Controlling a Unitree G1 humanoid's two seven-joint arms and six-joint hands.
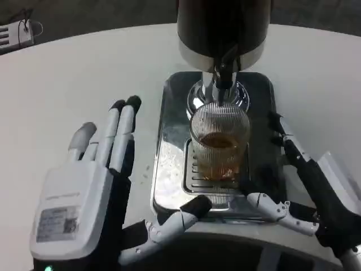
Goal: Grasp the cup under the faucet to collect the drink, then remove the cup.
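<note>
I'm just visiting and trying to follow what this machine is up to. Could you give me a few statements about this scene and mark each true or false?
1. The ribbed glass cup stands on the drip tray under the faucet. True.
2. The cup is empty. False: it holds amber drink in its lower part.
3. The left hand grips the cup. False: it is open, left of the tray.
4. The right hand is to the cup's right. True.
5. The table is black. False: white.

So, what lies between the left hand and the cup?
In the head view, bare white table and then the shiny metal drip tray lie between the left hand and the cup.
</note>
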